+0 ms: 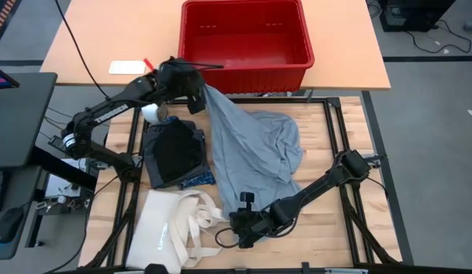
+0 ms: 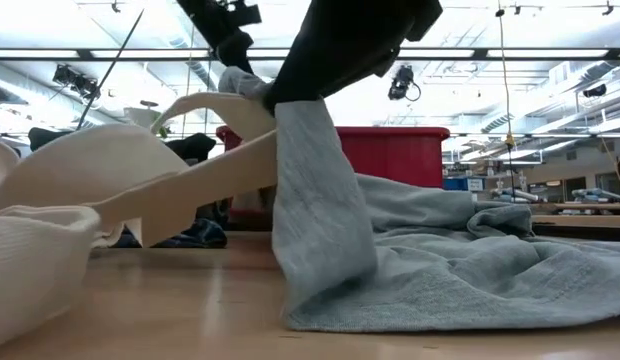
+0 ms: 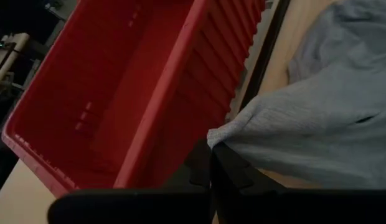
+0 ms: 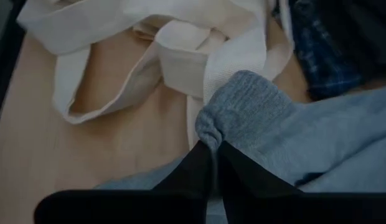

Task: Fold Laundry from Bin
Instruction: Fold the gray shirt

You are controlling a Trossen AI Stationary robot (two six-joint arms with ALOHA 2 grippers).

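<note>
Centrally on the wooden table [image 1: 350, 228] lies a large light grey garment [image 1: 255, 156], soft and rumpled, spread in loose folds from about 11 o'clock down to 6 o'clock. The left gripper [image 1: 198, 87] is pressed together on the garment's upper corner at 11 o'clock, lifting it into a taut peak just in front of the red bin [image 1: 247, 38], which sits at 12 o'clock and looks empty. The right gripper [image 1: 240, 224] is pinched on the garment's lower corner near 6 o'clock, bunching the knit fabric into a small rounded fold. At 9 o'clock a black piece [image 1: 175, 148] rests on blue plaid cloth [image 1: 198, 180]. A cream canvas tote bag [image 1: 171, 228] with long handles lies at 7 o'clock, touching the grey garment's lower edge.
</note>
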